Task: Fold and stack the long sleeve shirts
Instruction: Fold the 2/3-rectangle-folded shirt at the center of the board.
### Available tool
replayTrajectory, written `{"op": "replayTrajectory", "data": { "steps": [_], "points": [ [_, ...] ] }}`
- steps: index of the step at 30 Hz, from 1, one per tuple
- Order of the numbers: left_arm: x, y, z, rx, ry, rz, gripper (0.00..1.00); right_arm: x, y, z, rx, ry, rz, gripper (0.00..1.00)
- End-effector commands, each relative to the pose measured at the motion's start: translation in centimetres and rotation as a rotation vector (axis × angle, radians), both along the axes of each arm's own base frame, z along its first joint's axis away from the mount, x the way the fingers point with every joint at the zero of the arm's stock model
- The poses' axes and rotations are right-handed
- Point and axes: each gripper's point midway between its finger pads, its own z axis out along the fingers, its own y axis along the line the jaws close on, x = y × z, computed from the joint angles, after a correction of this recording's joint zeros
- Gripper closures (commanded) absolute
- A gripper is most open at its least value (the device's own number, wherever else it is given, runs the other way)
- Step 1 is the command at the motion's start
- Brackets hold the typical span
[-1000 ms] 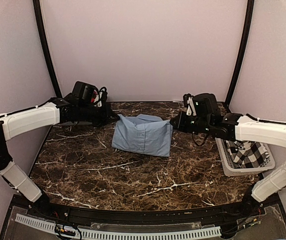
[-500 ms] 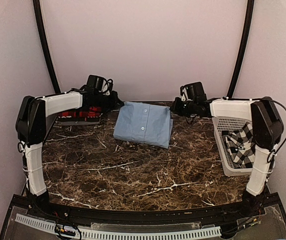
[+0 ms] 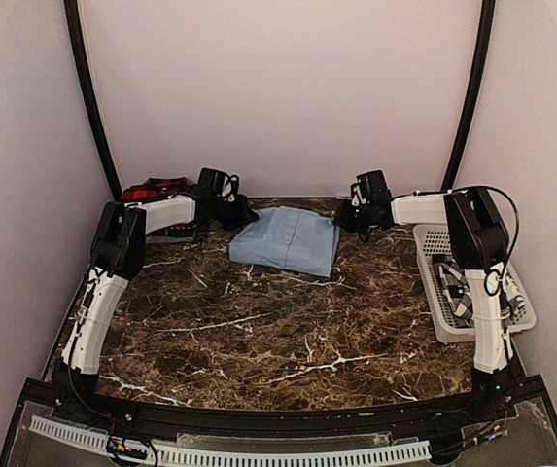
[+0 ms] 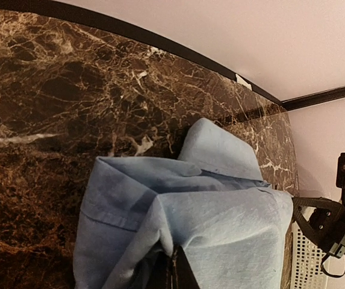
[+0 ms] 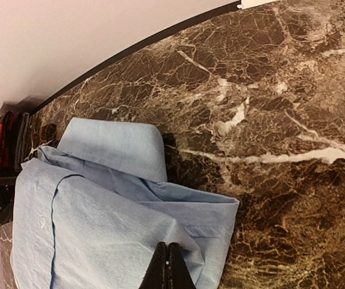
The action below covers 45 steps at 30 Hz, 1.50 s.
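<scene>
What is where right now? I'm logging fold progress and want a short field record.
left gripper: shut on the light blue shirt
right gripper: shut on the same shirt's opposite edge
light blue shirt: partly folded, far middle of table
red plaid shirt: far left corner
checked shirt: in the white basket, right side

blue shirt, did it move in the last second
Yes. The blue shirt has slid toward the back wall, its far edge now close to the table's rear edge, pinched between the left gripper and right gripper.
</scene>
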Motion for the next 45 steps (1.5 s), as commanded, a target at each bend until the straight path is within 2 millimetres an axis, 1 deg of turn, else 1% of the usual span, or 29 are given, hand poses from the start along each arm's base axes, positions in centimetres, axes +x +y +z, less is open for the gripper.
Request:
{"op": "replayTrajectory", "data": {
  "steps": [1, 7, 8, 9, 10, 11, 12, 13, 14, 15, 16, 17, 18, 19, 20, 22, 23, 24, 25, 26, 27, 28, 32, 35, 38, 40, 41, 42, 45],
  "points": [
    [0.7, -0.4, 1.7, -0.036, -0.027, 0.007, 1.0, 0.8, 0.3, -0.9, 0.023, 0.025, -0.002, 1.0],
    [-1.2, -0.7, -2.4, -0.001, 0.088, 0.0, 1.0, 0.1, 0.6, -3.5, 0.017, 0.098, 0.005, 1.0],
    [-1.6, -0.9, -1.9, -0.008, 0.089, 0.0, 1.0, -0.2, 0.8, -3.8, 0.015, 0.109, 0.015, 1.0],
    [-2.7, -0.6, -3.5, 0.009, 0.13, 0.004, 1.0, -0.6, 1.0, -4.2, 0.012, 0.122, 0.026, 1.0],
    [-3.1, -0.7, -2.3, 0.003, 0.115, 0.01, 1.0, -1.2, 1.3, -4.5, 0.008, 0.132, 0.037, 1.0],
    [-4.3, -0.1, -4.0, 0.029, 0.153, 0.026, 1.0, -1.7, 1.6, -4.6, 0.004, 0.138, 0.046, 1.0],
    [-4.6, -0.2, -2.1, 0.011, 0.125, 0.034, 1.0, -2.4, 1.9, -4.8, 0.0, 0.147, 0.057, 1.0],
    [-6.2, 0.5, -4.1, 0.037, 0.174, 0.051, 1.0, -3.2, 2.2, -5.1, -0.004, 0.157, 0.069, 1.0],
    [-6.2, 0.5, -1.5, 0.0, 0.13, 0.066, 1.0, -4.0, 2.5, -5.3, -0.005, 0.168, 0.084, 1.0],
    [-8.1, 1.3, -3.5, 0.019, 0.181, 0.077, 1.0, -5.0, 2.9, -5.5, -0.004, 0.182, 0.103, 1.0],
    [-8.2, 1.4, -1.0, -0.007, 0.139, 0.096, 1.0, -6.3, 3.1, -6.2, -0.012, 0.204, 0.119, 1.0],
    [-10.4, 2.1, -2.7, 0.016, 0.183, 0.102, 1.0, -7.4, 3.4, -6.3, -0.022, 0.208, 0.132, 1.0],
    [-10.7, 2.3, -0.4, -0.001, 0.143, 0.118, 1.0, -8.5, 3.6, -6.4, -0.033, 0.216, 0.143, 1.0],
    [-12.9, 2.9, -2.0, 0.024, 0.184, 0.119, 1.0, -9.6, 4.0, -5.8, -0.032, 0.21, 0.159, 1.0],
    [-13.4, 3.0, 0.1, 0.003, 0.148, 0.126, 1.0, -11.0, 4.4, -5.7, -0.031, 0.216, 0.175, 1.0],
    [-17.1, 4.1, -1.0, 0.026, 0.186, 0.133, 1.0, -13.3, 4.8, -5.3, -0.029, 0.223, 0.199, 1.0],
    [-17.9, 4.0, 0.8, 0.011, 0.16, 0.129, 1.0, -14.3, 4.8, -5.0, -0.031, 0.222, 0.208, 1.0],
    [-19.3, 4.7, 0.0, 0.03, 0.175, 0.138, 1.0, -14.9, 4.8, -4.4, -0.034, 0.216, 0.215, 1.0],
    [-20.0, 4.6, 1.8, 0.015, 0.143, 0.133, 1.0, -15.5, 4.6, -3.7, -0.038, 0.203, 0.217, 1.0],
    [-21.0, 5.2, 1.2, 0.033, 0.153, 0.144, 1.0, -15.8, 4.4, -2.9, -0.035, 0.187, 0.215, 1.0],
    [-21.4, 5.3, 2.8, 0.02, 0.123, 0.144, 1.0, -16.0, 4.3, -2.0, -0.029, 0.172, 0.215, 1.0],
    [-22.0, 5.7, 2.5, 0.031, 0.129, 0.15, 1.0, -16.0, 4.2, -1.0, -0.026, 0.152, 0.217, 1.0],
    [-22.4, 6.5, 5.0, 0.034, 0.07, 0.162, 1.0, -15.4, 4.0, 2.7, -0.026, 0.072, 0.213, 1.0],
    [-21.6, 7.1, 5.6, 0.064, 0.04, 0.173, 1.0, -14.2, 3.9, 3.9, -0.038, 0.033, 0.203, 1.0],
    [-19.5, 7.6, 5.8, 0.074, 0.021, 0.186, 1.0, -12.5, 4.1, 3.7, -0.041, 0.018, 0.207, 1.0],
    [-17.8, 7.7, 4.1, 0.099, 0.024, 0.179, 1.0, -11.0, 4.1, 3.2, -0.035, 0.008, 0.203, 1.0],
    [-16.7, 7.3, 4.8, 0.083, 0.002, 0.167, 1.0, -10.2, 4.1, 2.8, -0.032, 0.005, 0.205, 1.0],
    [-15.9, 7.7, 3.0, 0.107, 0.024, 0.167, 1.0, -9.2, 3.9, 2.5, -0.023, 0.002, 0.202, 1.0],
    [-13.0, 7.8, 2.7, 0.113, -0.008, 0.171, 1.0, -6.4, 3.9, 1.8, -0.006, -0.018, 0.197, 1.0]
  ]
}}
